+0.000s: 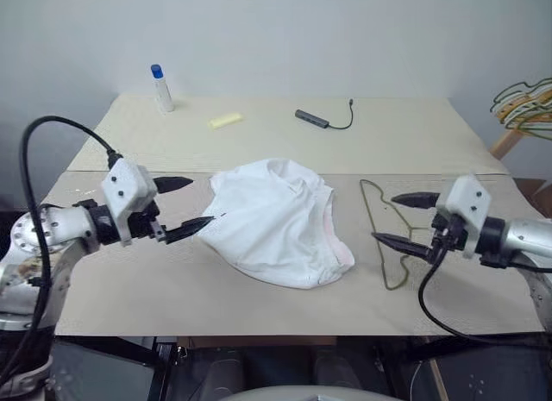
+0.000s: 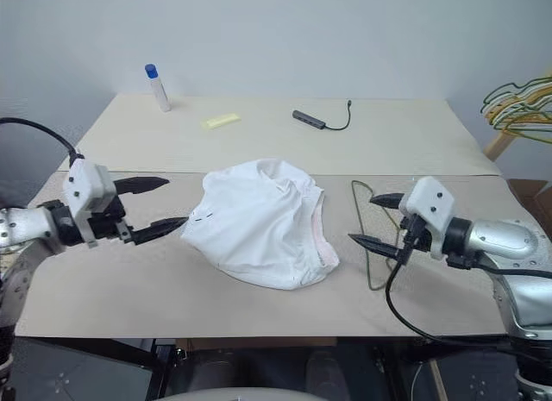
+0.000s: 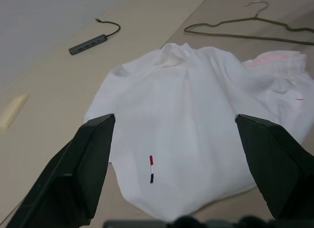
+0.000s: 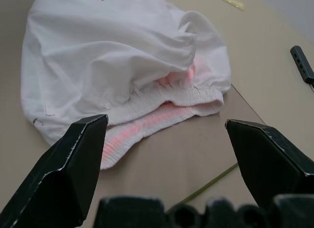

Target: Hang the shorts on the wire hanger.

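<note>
The shorts (image 1: pixel 278 220) are lying crumpled in a loose heap near the middle of the desk (image 1: pixel 172 289), with the pink-tinted elastic waistband (image 4: pixel 162 115) turned toward the robot's right side. A small red and dark mark (image 3: pixel 151 169) is showing on the cloth at the end facing the left arm.

The wire hanger (image 1: pixel 388 237) is lying flat on the desk just to the right of the shorts, close beside the waistband but apart from it, with its hook pointing toward the right side of the desk.

The left gripper (image 1: pixel 183 207) is hovering just left of the shorts with its fingers (image 3: pixel 83 169) spread wide apart and holding nothing; the tip of the nearer finger is sitting right at the edge of the cloth, though it cannot be told whether it is touching. The right gripper (image 1: pixel 405 220) is hovering over the hanger's right side, its fingers (image 4: pixel 73 164) also standing wide apart and empty, pointing toward the shorts.

Farther back on the desk, a small white bottle with a blue cap (image 1: pixel 162 88) is standing upright near the left corner, a pale yellow strip (image 1: pixel 225 120) is lying nearby, and a dark USB hub with a short cable (image 1: pixel 321 119) is resting toward the middle. A bunch of yellow and green hangers (image 1: pixel 524 103) is sitting beyond the desk's far right corner.
</note>
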`<action>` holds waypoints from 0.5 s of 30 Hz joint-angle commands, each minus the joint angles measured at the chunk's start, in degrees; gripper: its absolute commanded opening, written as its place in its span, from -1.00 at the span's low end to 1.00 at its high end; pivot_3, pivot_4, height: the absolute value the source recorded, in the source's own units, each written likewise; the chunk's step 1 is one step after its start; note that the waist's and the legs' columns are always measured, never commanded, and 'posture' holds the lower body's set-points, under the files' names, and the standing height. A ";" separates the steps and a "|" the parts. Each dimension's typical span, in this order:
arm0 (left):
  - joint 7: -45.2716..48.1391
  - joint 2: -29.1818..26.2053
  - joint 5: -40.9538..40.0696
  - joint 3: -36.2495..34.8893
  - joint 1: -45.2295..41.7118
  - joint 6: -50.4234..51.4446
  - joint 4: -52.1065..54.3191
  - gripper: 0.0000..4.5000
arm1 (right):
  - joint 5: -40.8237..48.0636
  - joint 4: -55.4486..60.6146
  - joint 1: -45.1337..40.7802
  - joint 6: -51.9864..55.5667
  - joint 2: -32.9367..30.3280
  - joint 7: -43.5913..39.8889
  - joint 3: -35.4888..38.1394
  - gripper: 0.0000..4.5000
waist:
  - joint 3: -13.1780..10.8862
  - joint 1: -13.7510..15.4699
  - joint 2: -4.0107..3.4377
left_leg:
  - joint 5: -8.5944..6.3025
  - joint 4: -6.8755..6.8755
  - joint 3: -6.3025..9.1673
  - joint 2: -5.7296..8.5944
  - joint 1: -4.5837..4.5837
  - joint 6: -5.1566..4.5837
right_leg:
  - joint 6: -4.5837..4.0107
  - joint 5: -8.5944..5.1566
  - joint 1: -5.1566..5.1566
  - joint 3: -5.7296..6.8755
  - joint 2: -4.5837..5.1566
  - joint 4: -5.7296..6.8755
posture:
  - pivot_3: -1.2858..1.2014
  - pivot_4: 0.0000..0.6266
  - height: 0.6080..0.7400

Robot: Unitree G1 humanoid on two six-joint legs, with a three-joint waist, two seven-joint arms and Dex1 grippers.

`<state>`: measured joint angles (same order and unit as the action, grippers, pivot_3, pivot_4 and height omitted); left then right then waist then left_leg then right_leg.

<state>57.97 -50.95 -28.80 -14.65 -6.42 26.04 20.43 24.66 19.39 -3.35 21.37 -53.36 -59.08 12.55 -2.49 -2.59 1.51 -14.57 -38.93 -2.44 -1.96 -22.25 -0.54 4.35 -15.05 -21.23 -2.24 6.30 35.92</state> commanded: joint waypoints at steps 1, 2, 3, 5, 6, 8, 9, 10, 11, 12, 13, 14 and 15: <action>3.60 -0.95 -2.20 -1.50 0.61 -1.98 0.79 0.89 | -3.61 1.45 1.62 -5.62 -1.75 -1.57 0.38 0.99 | 0.00 -0.03 0.00 | 0.00 0.00 0.00 0.00 0.00 0.00 | 0.00 0.00 0.00 0.00 0.00 0.00 | -0.03 -1.00 1.00; 3.84 -0.58 -2.95 -1.41 0.81 -1.72 1.20 0.89 | -5.25 1.84 2.45 -7.01 -1.91 -1.46 -0.76 0.99 | 0.00 0.00 0.00 | 0.00 0.00 -0.01 -0.01 0.00 0.00 | 0.00 0.00 0.00 0.00 0.00 0.00 | -0.04 -1.00 1.00; 4.03 -0.45 -2.59 -0.92 1.04 -2.33 1.76 0.89 | -7.60 2.12 3.38 -9.06 -2.04 -1.08 -2.21 0.99 | 0.00 -0.01 0.00 | -0.01 0.00 -0.01 -0.01 0.01 0.01 | 0.00 -0.01 0.01 0.00 0.00 0.00 | -0.04 -1.00 1.00; 4.26 -0.17 -1.44 0.46 1.29 -3.73 1.99 0.89 | -13.85 2.46 5.39 -13.92 -2.03 0.10 -6.47 0.99 | 0.02 -0.02 0.00 | -0.01 0.00 -0.03 -0.01 0.01 0.01 | 0.00 -0.01 0.00 0.00 0.00 0.00 | -0.04 -1.00 1.00; 4.22 -0.03 -1.37 0.90 1.20 -3.87 1.90 0.89 | -16.01 2.59 5.94 -15.27 -1.85 0.57 -8.26 0.99 | 0.02 -0.05 -0.01 | -0.02 0.00 -0.03 -0.02 0.01 0.03 | -0.02 -0.02 0.00 0.00 0.00 0.01 | -0.05 -1.00 1.00; 3.98 0.43 -1.35 1.80 0.59 -4.07 1.57 0.89 | -21.40 2.24 5.74 -18.51 -0.94 2.75 -12.13 0.99 | 0.02 -0.16 -0.02 | -0.01 0.00 -0.06 -0.01 0.02 0.03 | -0.02 -0.02 -0.01 -0.02 -0.01 0.01 | -0.05 -1.00 1.00; 3.83 0.70 -1.02 2.31 0.28 -4.46 1.43 0.89 | -24.37 1.84 5.10 -20.12 -0.43 4.12 -14.06 0.99 | 0.02 -0.19 -0.02 | -0.01 -0.01 -0.09 -0.01 0.02 0.03 | -0.02 -0.01 -0.03 -0.05 0.00 0.04 | -0.05 -1.00 1.00; 3.75 1.05 -1.11 2.81 -0.15 -4.49 1.31 0.89 | -27.57 1.33 4.07 -21.91 0.30 5.57 -16.15 0.99 | 0.03 -0.29 -0.02 | -0.01 -0.02 -0.10 -0.01 0.03 0.03 | -0.02 -0.01 -0.04 -0.06 -0.01 0.06 | -0.06 -1.00 1.00; 3.79 1.26 -1.01 3.32 -0.60 -4.65 1.20 0.89 | -30.59 0.94 2.78 -23.33 1.20 6.74 -18.47 0.99 | 0.03 -0.42 -0.02 | -0.01 -0.02 -0.11 -0.01 0.05 0.03 | -0.02 -0.01 -0.03 -0.07 -0.01 0.07 | -0.06 -1.00 1.00; 3.87 1.40 -0.96 3.61 -0.89 -4.77 1.12 0.89 | -32.46 0.63 1.93 -24.27 1.82 7.44 -19.92 0.99 | 0.03 -0.67 -0.02 | -0.01 -0.02 -0.12 -0.01 0.05 0.04 | -0.02 -0.01 -0.04 -0.07 -0.01 0.08 | -0.06 -1.00 1.00; 3.88 1.49 -0.92 3.85 -1.18 -4.74 1.02 0.89 | -33.83 0.37 1.23 -24.88 2.27 7.86 -21.00 0.99 | 0.03 -0.96 -0.02 | -0.01 -0.02 -0.11 -0.02 0.06 0.04 | -0.02 -0.01 -0.04 -0.08 -0.03 0.08 | -0.06 -1.00 1.00; 4.00 1.55 -0.82 4.10 -1.48 -4.88 0.83 0.89 | -35.93 -0.07 0.37 -26.15 2.51 8.21 -22.47 0.99 | 0.03 -1.24 -0.02 | -0.01 -0.01 -0.11 -0.02 0.06 0.04 | -0.02 -0.02 -0.04 -0.08 -0.03 0.08 | -0.06 -1.00 1.00; 4.09 1.58 -0.81 4.25 -1.75 -4.95 0.61 0.89 | -38.56 -0.80 -0.64 -27.34 2.83 8.69 -24.31 0.99 | 0.03 -1.38 -0.02 | -0.01 0.00 -0.11 -0.02 0.04 0.04 | -0.03 -0.03 -0.05 -0.08 -0.03 0.08 | -0.06 -1.00 1.00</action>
<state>61.99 -49.38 -29.49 -10.12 -6.95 22.04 20.83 -10.71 18.75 -2.66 -3.51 -50.73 -51.57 -10.85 -2.46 -3.98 1.49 -14.59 -38.92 -2.55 -1.98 -22.21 -0.49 4.31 -15.09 -21.29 -2.32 6.27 36.00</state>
